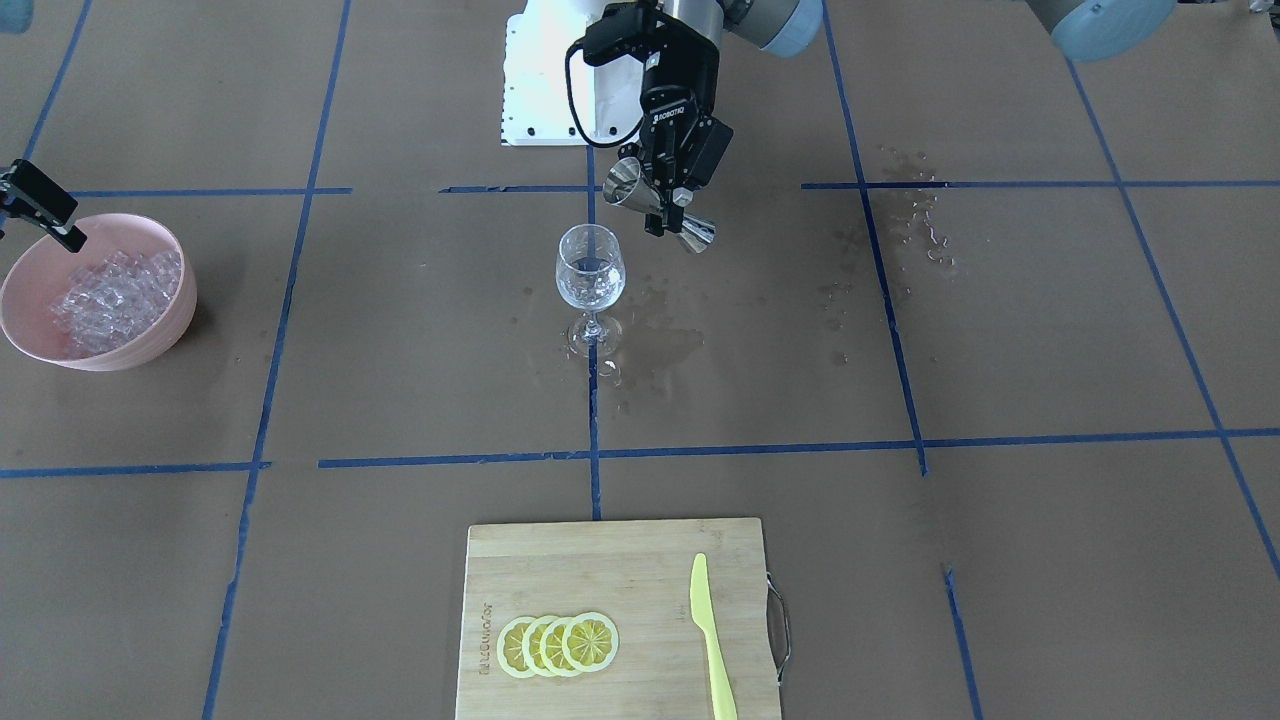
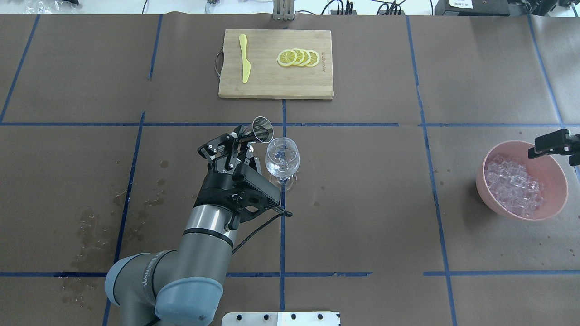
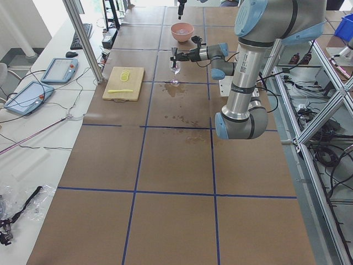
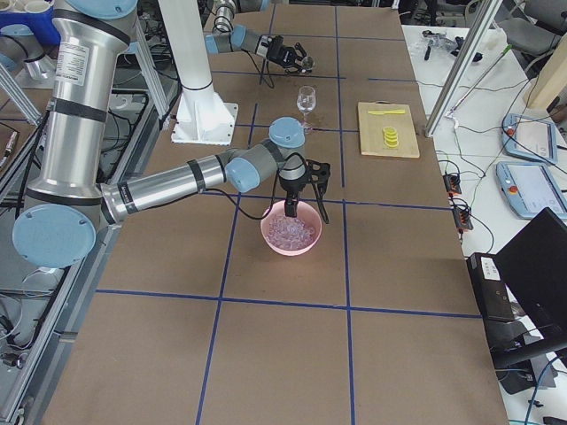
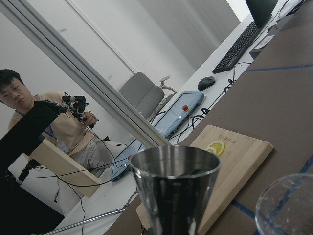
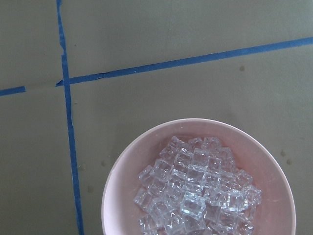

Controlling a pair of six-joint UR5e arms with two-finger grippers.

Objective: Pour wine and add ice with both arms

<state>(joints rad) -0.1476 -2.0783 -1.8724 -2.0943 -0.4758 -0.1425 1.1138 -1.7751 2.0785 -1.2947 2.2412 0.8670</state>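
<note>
My left gripper point(image 1: 672, 205) is shut on the waist of a steel jigger point(image 1: 628, 186), which it holds tilted just above and beside the rim of the stemmed wine glass point(image 1: 590, 270). From overhead the jigger's mouth point(image 2: 262, 129) lies left of the glass point(image 2: 282, 158). No wine can be made out in the jigger or the glass. My right gripper point(image 2: 550, 144) hangs open over the pink bowl point(image 2: 564, 190), its fingers above the ice point(image 2: 512, 185). The right wrist view looks straight down on the cubes point(image 6: 195, 196).
A wooden cutting board point(image 1: 600, 560) at the operators' edge carries lemon slices point(image 1: 558, 643) and a yellow plastic knife point(image 1: 712, 640). Wet patches point(image 1: 660, 345) surround the glass's foot, and more drops point(image 1: 920, 215) lie on my left side. The white base block point(image 1: 545, 90) is behind the left gripper.
</note>
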